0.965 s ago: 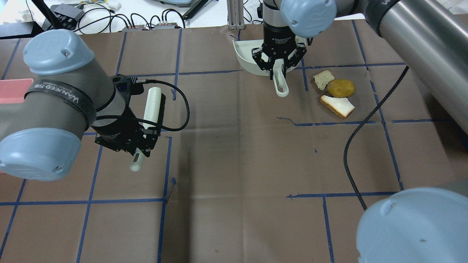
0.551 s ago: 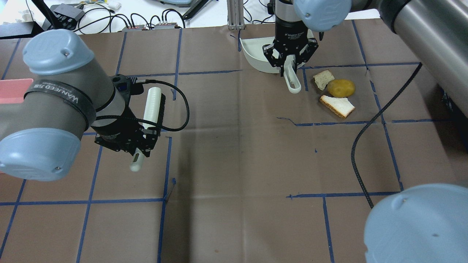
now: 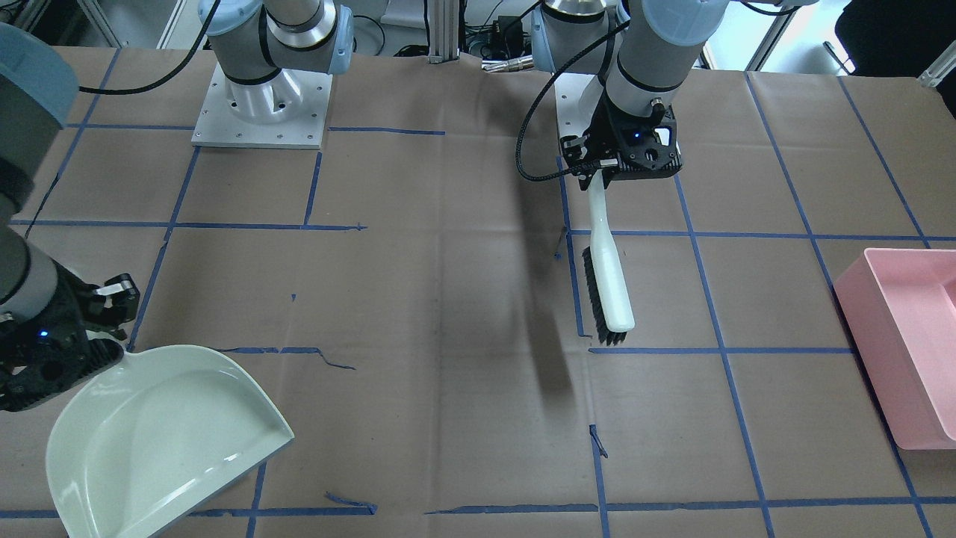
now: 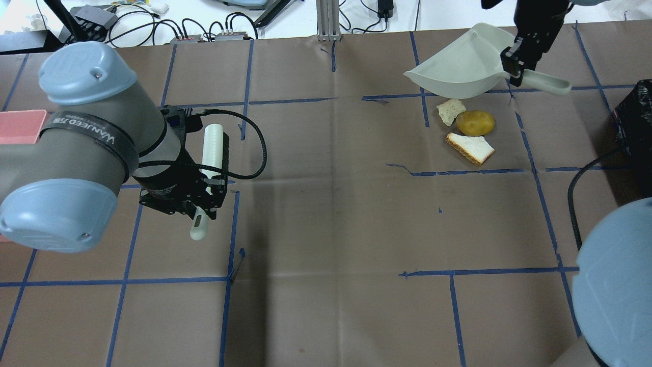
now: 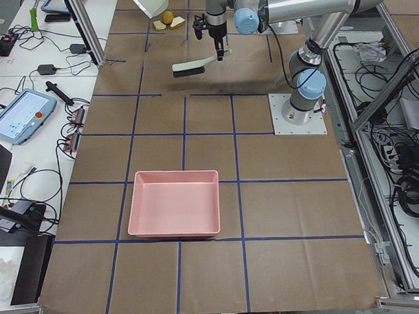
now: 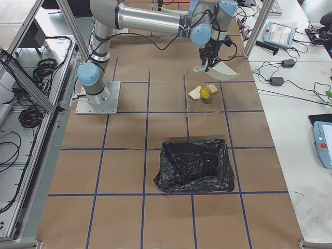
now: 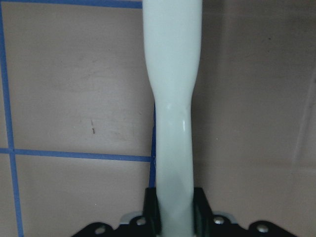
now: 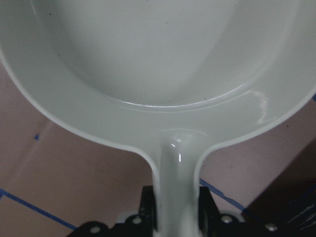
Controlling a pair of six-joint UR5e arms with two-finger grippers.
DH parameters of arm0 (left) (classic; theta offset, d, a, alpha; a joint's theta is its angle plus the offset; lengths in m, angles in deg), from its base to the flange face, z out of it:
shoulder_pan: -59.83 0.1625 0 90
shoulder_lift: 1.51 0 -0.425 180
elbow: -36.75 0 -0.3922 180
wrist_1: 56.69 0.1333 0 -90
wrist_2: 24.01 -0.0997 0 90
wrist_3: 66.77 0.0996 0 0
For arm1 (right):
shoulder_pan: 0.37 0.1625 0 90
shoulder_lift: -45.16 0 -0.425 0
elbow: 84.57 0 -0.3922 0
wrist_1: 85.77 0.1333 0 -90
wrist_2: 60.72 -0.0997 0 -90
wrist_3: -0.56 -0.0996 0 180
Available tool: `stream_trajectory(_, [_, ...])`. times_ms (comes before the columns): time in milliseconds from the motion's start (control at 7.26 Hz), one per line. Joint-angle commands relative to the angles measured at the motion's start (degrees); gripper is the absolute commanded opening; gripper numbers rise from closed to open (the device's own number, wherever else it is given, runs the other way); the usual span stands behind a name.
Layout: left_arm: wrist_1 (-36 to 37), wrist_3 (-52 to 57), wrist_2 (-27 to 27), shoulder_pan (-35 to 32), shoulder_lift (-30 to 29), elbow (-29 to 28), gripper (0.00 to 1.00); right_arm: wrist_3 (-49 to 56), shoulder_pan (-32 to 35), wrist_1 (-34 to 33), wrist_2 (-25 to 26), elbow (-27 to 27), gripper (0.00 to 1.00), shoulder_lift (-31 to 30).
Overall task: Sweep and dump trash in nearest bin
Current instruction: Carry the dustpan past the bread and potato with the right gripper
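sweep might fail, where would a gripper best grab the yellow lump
Likely from straight above, jaws closing across the rounded middle of the lump: bread pieces lie close on two sides, so a side approach looks crowded.

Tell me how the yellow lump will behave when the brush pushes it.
The lump looks rounded, so it will probably roll ahead of the brush rather than slide. It lies between two bread pieces, so it may nudge them. Being solid-looking, it is likely heavier than they are.
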Motion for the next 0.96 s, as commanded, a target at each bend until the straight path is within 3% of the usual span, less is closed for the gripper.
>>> stream_trajectory(0, [0.8, -0.5, 3.0, -1.5, -1.3, -0.6, 0.12, 19.8, -5.8, -0.6, 2.7, 1.7, 0.02, -1.6])
stream_trajectory(276, [3.7, -5.4, 4.0, -5.3, -3.3, -0.8, 0.12, 35.0, -11.5, -2.4, 5.7, 2.2, 0.02, -2.2])
stream_trajectory(413, [4.5, -6.5, 3.9, -7.7, -4.6, -2.1, 0.12, 42.8, -13.9, -6.8, 6.1, 2.3, 0.01, -2.0])
stream_trajectory(551, [5.0, -6.6, 3.6, -11.2, -8.0, -5.3, 0.13, 50.5, -15.4, -13.6, 6.3, 3.0, 0.01, -1.3])
stream_trajectory(827, [5.1, -7.7, 3.9, -19.1, -19.8, -16.2, 0.13, 56.2, -15.7, -22.9, 5.7, 7.1, 0.01, -0.6])
